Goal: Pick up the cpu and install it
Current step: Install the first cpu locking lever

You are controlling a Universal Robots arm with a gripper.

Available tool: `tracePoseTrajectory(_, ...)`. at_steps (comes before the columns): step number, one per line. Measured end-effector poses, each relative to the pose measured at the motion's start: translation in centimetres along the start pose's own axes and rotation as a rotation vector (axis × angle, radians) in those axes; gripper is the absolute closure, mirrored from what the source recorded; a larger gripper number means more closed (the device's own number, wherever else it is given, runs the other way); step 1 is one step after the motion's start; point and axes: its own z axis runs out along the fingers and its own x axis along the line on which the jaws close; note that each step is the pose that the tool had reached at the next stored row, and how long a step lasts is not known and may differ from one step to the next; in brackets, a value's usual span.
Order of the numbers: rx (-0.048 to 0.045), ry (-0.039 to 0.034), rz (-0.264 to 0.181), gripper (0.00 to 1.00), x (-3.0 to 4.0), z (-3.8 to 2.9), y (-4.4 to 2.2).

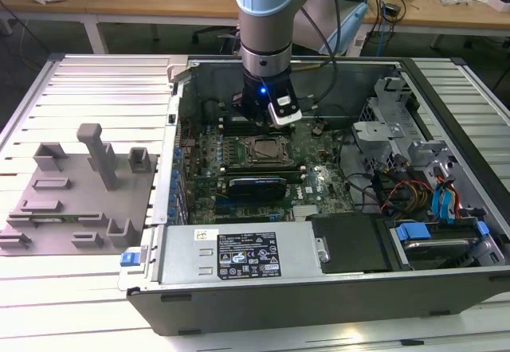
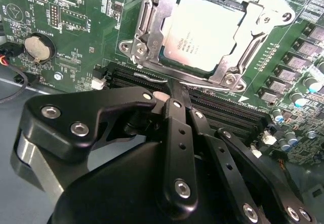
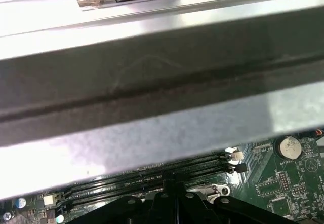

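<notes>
You have the arm [image 1: 267, 17] reaching down into the open case [image 1: 319, 288], its gripper [image 1: 267, 117] hovering just beyond the socket [image 1: 267, 151], at about 12 o'clock from it in the exterior view. The cpu [image 2: 202, 31] already sits in the socket frame [image 2: 147, 36], silvery top up, with the frame around it. In the second wrist view the gripper's fingers [image 2: 174, 107] are pressed together and hold nothing, tips over the memory slots [image 2: 228, 110] beside the socket. The grey fixture [image 1: 72, 201] lies at 9 o'clock, outside the case.
</notes>
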Motion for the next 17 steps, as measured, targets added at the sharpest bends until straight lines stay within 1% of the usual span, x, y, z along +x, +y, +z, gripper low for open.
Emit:
tracePoseTrajectory(1, 0.0002, -0.0035, 0.0, 0.89, 0.04, 0.01, -0.02)
tracePoseTrajectory(2, -0.0004, -0.0129, -0.001, 0.89, 0.12, 0.06, -0.04)
tracePoseTrajectory(3, -0.0008, -0.0204, -0.001, 0.89, 0.17, 0.09, -0.05)
tracePoseTrajectory(5, -0.0006, -0.032, -0.002, 0.89, 0.23, 0.14, -0.07)
tracePoseTrajectory(7, -0.0013, -0.0469, 0.0, 0.89, 0.35, 0.19, -0.1)
tracePoseTrajectory(8, -0.0017, -0.0499, 0.001, 0.89, 0.42, 0.2, -0.11)
tracePoseTrajectory(10, -0.0009, -0.0524, 0.011, 0.89, 0.46, 0.2, -0.12)
tracePoseTrajectory(17, 0.0057, -0.0644, 0.081, 0.89, 0.47, 0.26, -0.11)
